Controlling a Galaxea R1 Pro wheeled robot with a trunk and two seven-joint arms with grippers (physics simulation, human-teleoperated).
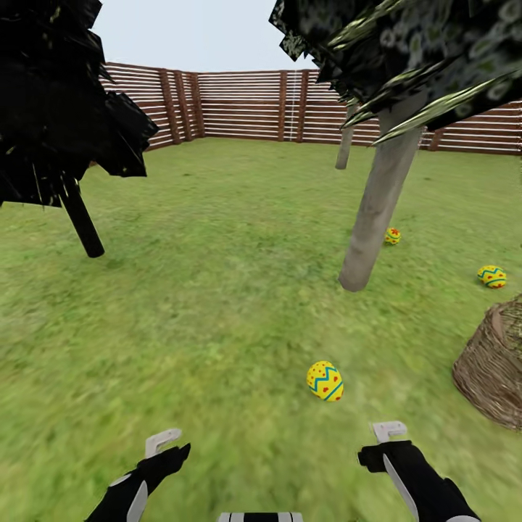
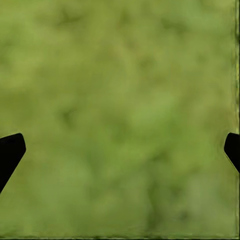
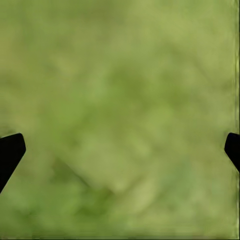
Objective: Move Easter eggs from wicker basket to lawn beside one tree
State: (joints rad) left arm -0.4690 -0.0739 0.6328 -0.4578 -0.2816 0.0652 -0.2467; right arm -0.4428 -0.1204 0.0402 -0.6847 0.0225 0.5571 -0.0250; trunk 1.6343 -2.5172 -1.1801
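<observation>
Lying on the lawn [image 1: 181, 304], all three eggs are out of the basket: nearest egg [image 1: 325, 380] sits well short of the pale trunk [image 1: 379, 199], second egg [image 1: 392, 235] just behind the trunk's base, third egg [image 1: 491, 276] off to the right, just beyond the wicker basket [image 1: 496, 370]. Judgement: eggs look small, rigid, smooth and rounded, so likely light but prone to roll or slip; best taken across the narrow middle with fingers on opposite sides. Basket interior is largely cut off at the frame edge; contents cannot be confirmed, though no egg shows in the visible part. Left gripper [image 1: 165, 444] and right gripper [image 1: 388, 435] hang low over grass, both spread wide, holding nothing. Fence [image 1: 239, 105] rings the yard.
</observation>
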